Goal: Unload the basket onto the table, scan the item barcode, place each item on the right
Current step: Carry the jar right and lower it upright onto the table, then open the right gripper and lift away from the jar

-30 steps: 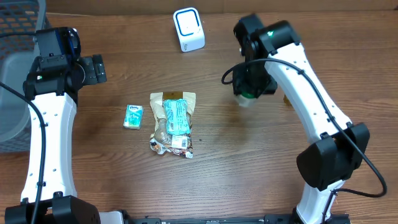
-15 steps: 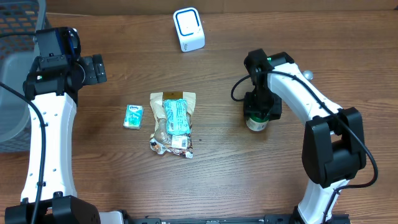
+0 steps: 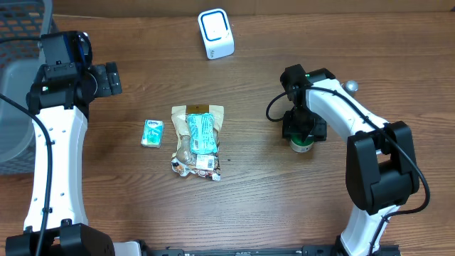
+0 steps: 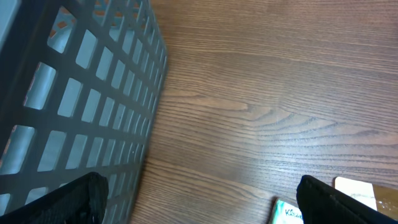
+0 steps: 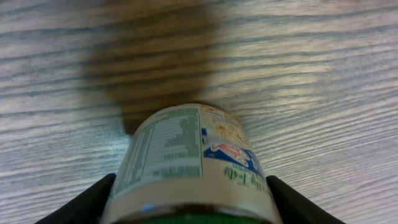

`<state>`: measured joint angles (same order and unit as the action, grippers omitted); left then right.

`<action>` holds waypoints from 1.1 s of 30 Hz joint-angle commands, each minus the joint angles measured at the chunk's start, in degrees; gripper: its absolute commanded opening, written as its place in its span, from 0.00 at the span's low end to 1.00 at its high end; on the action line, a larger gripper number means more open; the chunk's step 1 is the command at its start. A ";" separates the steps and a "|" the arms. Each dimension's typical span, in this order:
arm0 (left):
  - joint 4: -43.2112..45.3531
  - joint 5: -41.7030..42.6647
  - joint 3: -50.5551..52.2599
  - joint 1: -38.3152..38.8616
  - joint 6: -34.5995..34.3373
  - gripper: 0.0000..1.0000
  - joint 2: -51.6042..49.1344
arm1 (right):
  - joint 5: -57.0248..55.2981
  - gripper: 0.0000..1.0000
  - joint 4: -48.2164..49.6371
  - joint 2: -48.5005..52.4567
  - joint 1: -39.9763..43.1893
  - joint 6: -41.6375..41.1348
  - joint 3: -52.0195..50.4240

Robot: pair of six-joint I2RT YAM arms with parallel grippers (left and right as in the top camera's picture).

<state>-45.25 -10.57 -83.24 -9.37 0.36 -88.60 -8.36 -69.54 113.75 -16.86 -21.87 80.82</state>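
Jar shifted down-table, axis vertical, lid up, right claw astride

Setting: a robot lab bench laid out as a shop checkout.
Evidence: wood-grain counter. White left arm and white right arm, with black joints and trailing cables, based at its near edge. Small white barcode scanner standing at the back. Grey lattice basket at one end. Packaged goods set out: snack pouch, tissue pack, labelled can.
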 commanded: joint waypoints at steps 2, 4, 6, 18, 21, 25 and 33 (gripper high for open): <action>0.04 0.09 -0.85 0.39 -0.57 1.00 0.76 | -1.73 0.71 -0.61 -0.70 0.22 -0.87 -0.31; 0.04 0.09 -0.85 0.39 -0.57 1.00 0.76 | -1.73 0.73 -1.16 -0.96 0.22 -0.87 -0.17; 0.02 0.09 -0.85 0.39 -0.57 1.00 0.76 | -1.73 0.74 -1.25 -1.51 0.22 -0.87 -0.11; 0.04 0.09 -0.85 0.39 -0.57 1.00 0.76 | -3.58 0.80 -9.60 -5.11 0.11 -0.66 16.39; 0.04 0.09 -0.85 0.39 -0.57 0.99 0.76 | -1.14 0.74 -11.67 -5.11 -0.66 -0.63 21.11; 0.04 0.09 -0.85 0.39 -0.57 1.00 0.76 | 6.40 0.39 -11.56 -4.81 -2.05 -0.63 21.14; 0.04 0.09 -0.85 0.39 -0.57 1.00 0.76 | 8.48 0.27 -6.27 -4.44 -6.40 -0.70 13.49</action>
<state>-45.21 -10.57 -83.24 -9.37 0.36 -88.60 -1.50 -77.03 109.03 -21.87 -22.46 97.12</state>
